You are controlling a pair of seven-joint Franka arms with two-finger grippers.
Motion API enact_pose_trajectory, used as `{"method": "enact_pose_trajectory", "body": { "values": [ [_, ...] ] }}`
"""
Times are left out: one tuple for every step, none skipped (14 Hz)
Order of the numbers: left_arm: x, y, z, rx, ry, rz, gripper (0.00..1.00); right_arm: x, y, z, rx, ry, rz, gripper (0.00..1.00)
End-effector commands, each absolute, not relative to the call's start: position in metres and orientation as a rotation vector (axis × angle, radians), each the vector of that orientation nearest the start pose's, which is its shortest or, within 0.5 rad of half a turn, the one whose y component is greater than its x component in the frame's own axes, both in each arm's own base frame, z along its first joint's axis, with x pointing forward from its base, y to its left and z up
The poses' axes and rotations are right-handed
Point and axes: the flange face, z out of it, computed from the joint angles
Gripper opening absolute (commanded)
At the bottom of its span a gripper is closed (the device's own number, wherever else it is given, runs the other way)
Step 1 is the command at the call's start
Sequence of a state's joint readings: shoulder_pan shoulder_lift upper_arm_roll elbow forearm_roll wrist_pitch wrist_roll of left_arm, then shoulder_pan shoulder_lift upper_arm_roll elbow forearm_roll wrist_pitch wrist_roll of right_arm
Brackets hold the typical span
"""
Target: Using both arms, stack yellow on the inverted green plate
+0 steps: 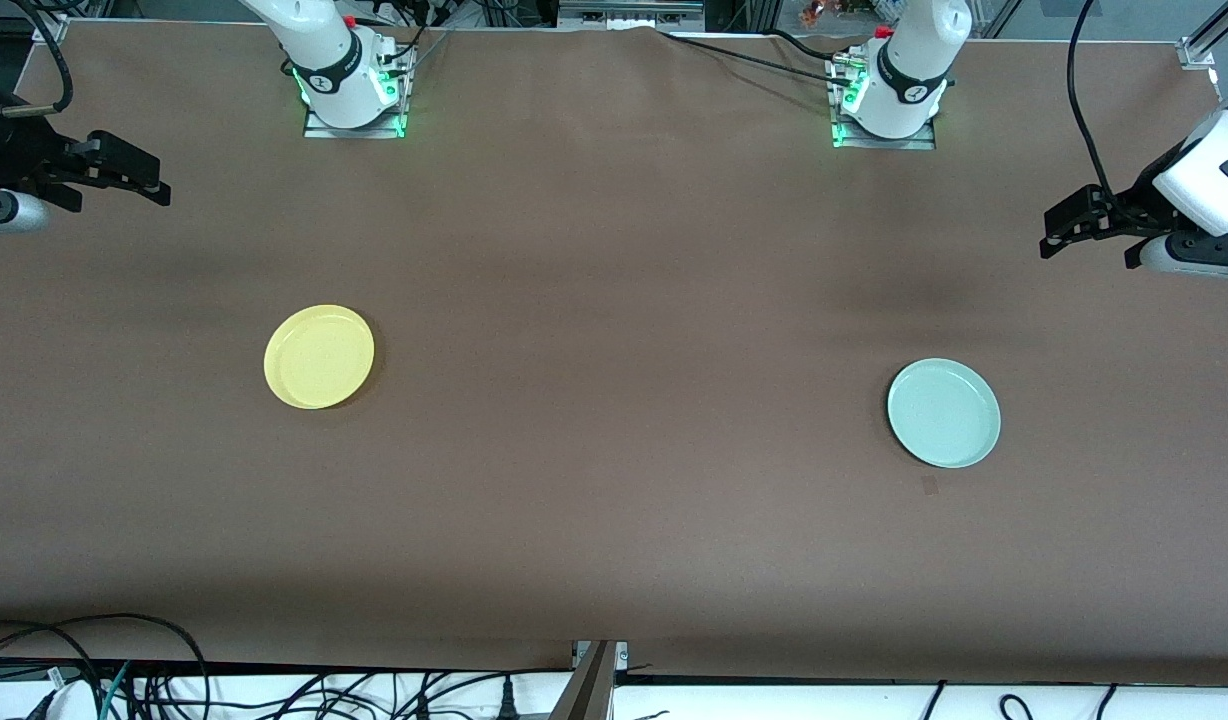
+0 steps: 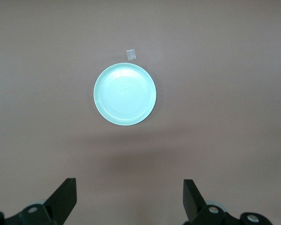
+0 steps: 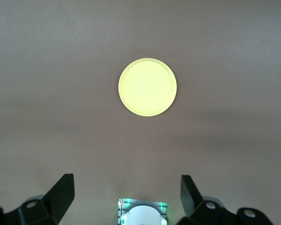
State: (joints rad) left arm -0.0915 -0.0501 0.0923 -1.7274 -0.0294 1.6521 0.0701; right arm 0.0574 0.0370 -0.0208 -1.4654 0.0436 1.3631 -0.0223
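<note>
A: Where's the yellow plate?
B: Mid-left of the front frame, flat on the brown table, rim up, toward the right arm's end. In the right wrist view it's upper centre, w/ nothing touching it.

A: And the green plate?
B: Lower right of centre in the front frame, toward the left arm's end, a bit nearer the front cam than the yellow one. Well apart from it. Hollow side up, rings visible inside. Small pale tape scrap just beside its rim.

A: Grippers?
B: Left gripper at the frame's right edge, up in the air over the table's end; fingers spread wide, holding nothing. Right gripper at the left edge, upper part, same: jaws wide apart, empty. Its fingers show at the bottom of its wrist view.

A: Arms busy?
B: Both wait, clear of the plates.
</note>
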Motion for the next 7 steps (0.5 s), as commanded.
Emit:
{"method": "enact_pose_trajectory", "body": {
  "values": [
    [0.5457,-0.0035,0.5881,-3.206,0.082,0.027,1.0,0.5418,0.0268,0.6395,-3.08,-0.114,0.216,1.0],
    [0.5462,-0.0034,0.5893,-3.204,0.083,0.024,1.0,0.5418,0.026,0.6395,-3.08,-0.111,0.216,1.0],
    [0.5443,-0.0034,0.5895,-3.205,0.081,0.036,1.0,0.5418,0.0266,0.6395,-3.082,-0.113,0.216,1.0],
    [0.5451,-0.0033,0.5878,-3.203,0.081,0.041,1.0,0.5418,0.0266,0.6395,-3.082,-0.113,0.216,1.0],
    [0.5444,-0.0055,0.5878,-3.2,0.089,0.044,1.0,0.5418,0.0268,0.6395,-3.08,-0.114,0.216,1.0],
    [0.544,-0.006,0.5868,-3.197,0.089,0.052,1.0,0.5418,0.0268,0.6395,-3.08,-0.114,0.216,1.0],
    [0.5433,-0.0066,0.5843,-3.193,0.097,0.064,1.0,0.5418,0.0268,0.6395,-3.08,-0.114,0.216,1.0]
  ]
}}
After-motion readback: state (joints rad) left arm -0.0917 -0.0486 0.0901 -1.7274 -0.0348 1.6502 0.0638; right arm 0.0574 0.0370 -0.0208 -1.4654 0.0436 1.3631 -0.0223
